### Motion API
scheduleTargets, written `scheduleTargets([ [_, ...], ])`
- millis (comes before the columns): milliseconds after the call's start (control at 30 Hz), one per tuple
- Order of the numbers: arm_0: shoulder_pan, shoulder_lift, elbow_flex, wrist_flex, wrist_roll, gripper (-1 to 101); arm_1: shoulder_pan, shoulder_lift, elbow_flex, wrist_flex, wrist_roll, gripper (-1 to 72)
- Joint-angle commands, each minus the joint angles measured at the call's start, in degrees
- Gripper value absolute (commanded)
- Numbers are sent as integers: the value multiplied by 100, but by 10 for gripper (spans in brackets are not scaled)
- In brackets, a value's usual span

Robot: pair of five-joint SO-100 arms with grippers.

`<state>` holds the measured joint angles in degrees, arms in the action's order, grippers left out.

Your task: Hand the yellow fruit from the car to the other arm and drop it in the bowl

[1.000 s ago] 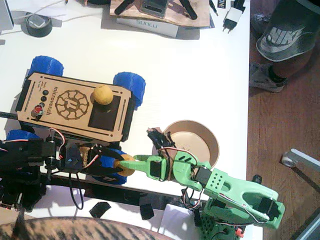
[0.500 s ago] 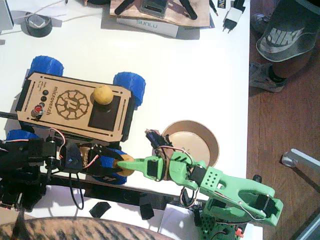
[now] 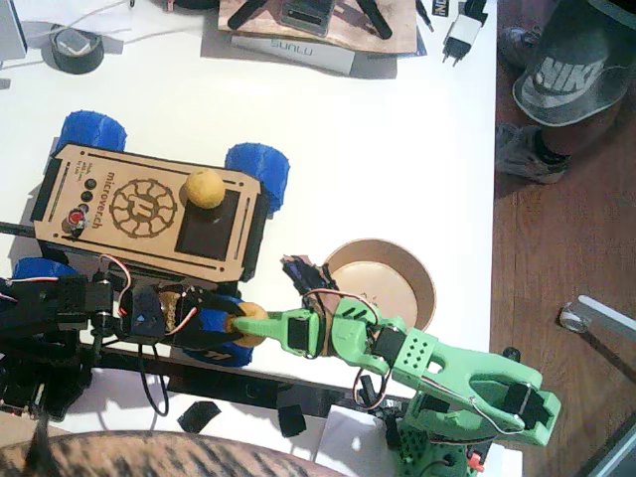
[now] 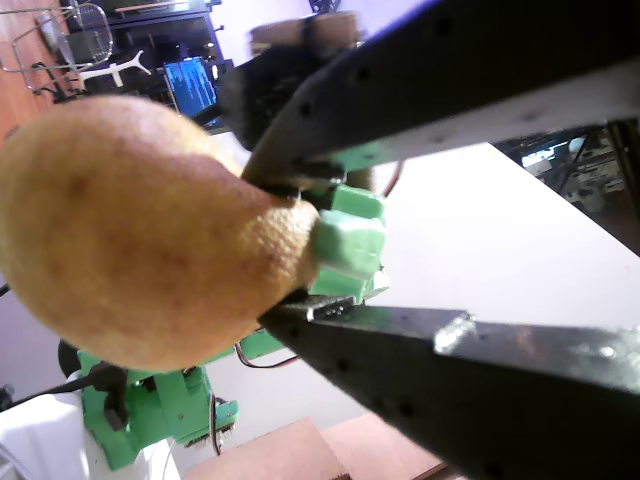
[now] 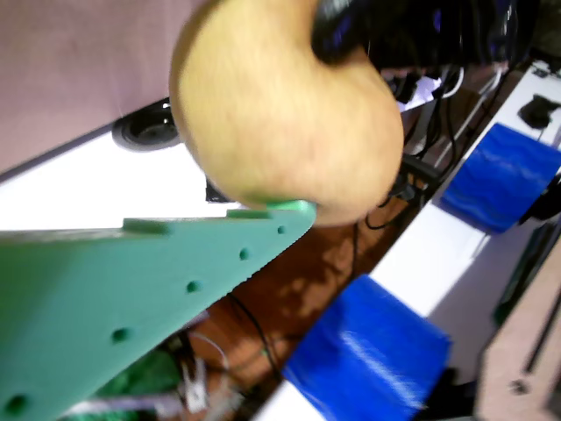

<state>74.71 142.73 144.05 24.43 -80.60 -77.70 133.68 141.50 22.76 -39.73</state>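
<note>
Handover underway near the worktop's front edge: the left tool [image 3: 231, 326] pinches the yellow fruit [image 3: 248, 325] beside the car [image 3: 149, 211]. The right tool [image 3: 260, 328] touches it; I cannot tell whether it grips. Secure green jaws first, then release, before the bowl [image 3: 382, 284].

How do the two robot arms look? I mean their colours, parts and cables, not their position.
The left arm is black, with black servos and thin red and white wires; its gripper has flat black perforated fingers. The right arm is mint-green plastic with round holes, black servos and thin red and white wires; its gripper has a flat green perforated finger.
</note>
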Motion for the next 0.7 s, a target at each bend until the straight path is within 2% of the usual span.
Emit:
scheduleTargets([
  [0, 35, 44, -149, -185, -62, -1, 97, -70, -35, 167, -229, 98],
  [300, 26, 44, -149, -132, -62, -1, 88, -88, -123, 211, -149, 80],
  [667, 9, 26, -149, -97, -62, -1, 97, -53, -97, 202, -211, 9],
])
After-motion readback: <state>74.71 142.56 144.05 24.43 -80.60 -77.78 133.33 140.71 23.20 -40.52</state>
